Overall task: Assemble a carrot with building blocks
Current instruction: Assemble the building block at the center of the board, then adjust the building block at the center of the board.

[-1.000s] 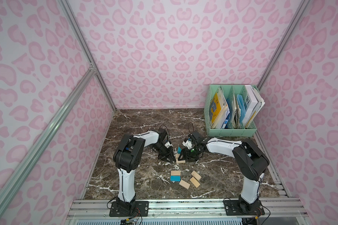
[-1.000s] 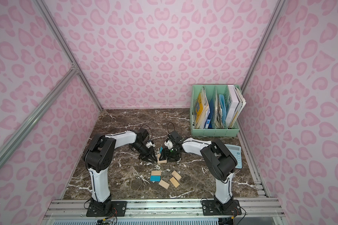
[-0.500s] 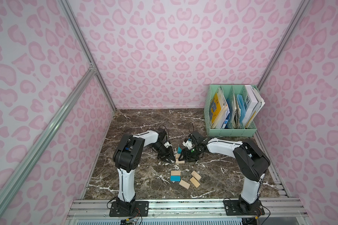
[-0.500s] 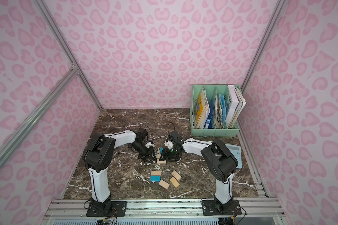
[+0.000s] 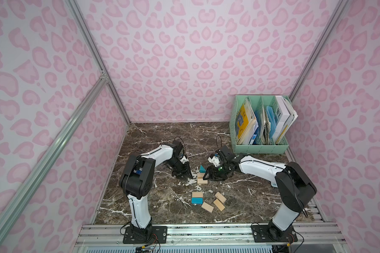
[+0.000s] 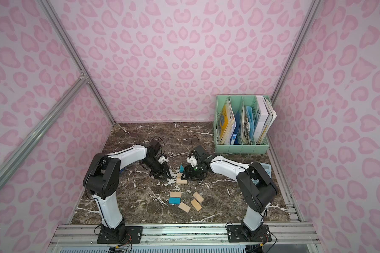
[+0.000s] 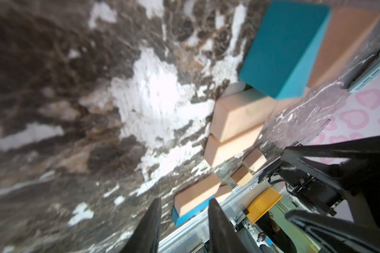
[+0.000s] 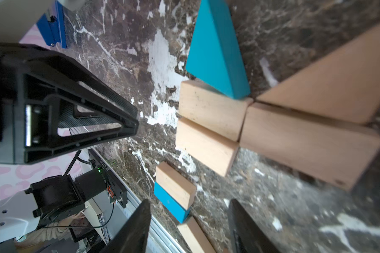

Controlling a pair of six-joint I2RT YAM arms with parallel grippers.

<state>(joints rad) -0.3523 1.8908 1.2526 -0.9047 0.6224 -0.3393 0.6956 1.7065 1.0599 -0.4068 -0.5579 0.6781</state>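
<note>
Left gripper (image 7: pixel 184 201): black tapered fingers apart, nothing between them.
Right gripper (image 8: pixel 189 201): black fingers apart too, holding nothing.
Carrot (image 5: pixel 201 178) (part-built): between the two grippers on the dark marble desk (image 5: pixel 154 140); smooth blue wooden triangle (image 8: pixel 215 50) and light-wood triangle (image 8: pixel 329 87) touching matte light-wood rectangles (image 8: pixel 208 109).
Loose blocks (image 5: pixel 207 207): blue rectangular block (image 5: pixel 196 200) flush against a light-wood one; three more light-wood rectangles near.
Desk: glossy brown stone, white veins.
</note>
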